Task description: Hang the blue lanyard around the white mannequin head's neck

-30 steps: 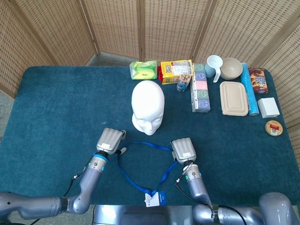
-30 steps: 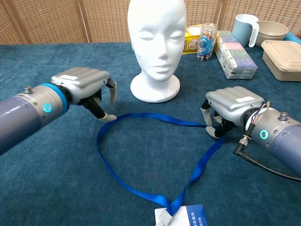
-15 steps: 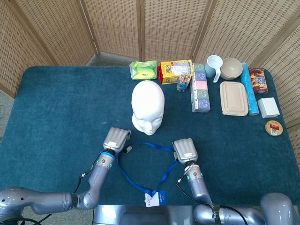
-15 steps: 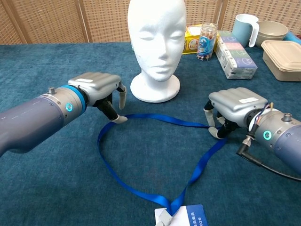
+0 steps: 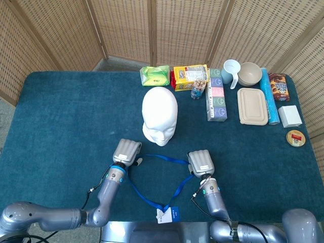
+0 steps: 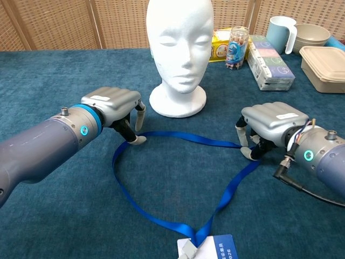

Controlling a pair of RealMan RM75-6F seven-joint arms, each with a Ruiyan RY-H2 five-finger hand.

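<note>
Sliding my left hand (image 6: 114, 103) right onto the flat blue ribbon lanyard (image 6: 178, 139); both hands curled, right hand (image 6: 271, 120) too, grip can't tell yet.

One white mannequin head (image 5: 159, 115), one blue lanyard (image 5: 157, 179) and two hands lie on the worktop (image 5: 66, 111). Further back sit one mug (image 5: 231, 71), one bowl (image 5: 249, 74), one lidded container (image 5: 252, 106) and one small jar (image 5: 197, 89).

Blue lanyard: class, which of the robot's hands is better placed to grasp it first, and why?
Neither clearly. The left hand has fingertips down at the blue fabric lanyard loop's left bend; the right hand sits likewise at its right side. Whether either grips it cannot be told.
</note>
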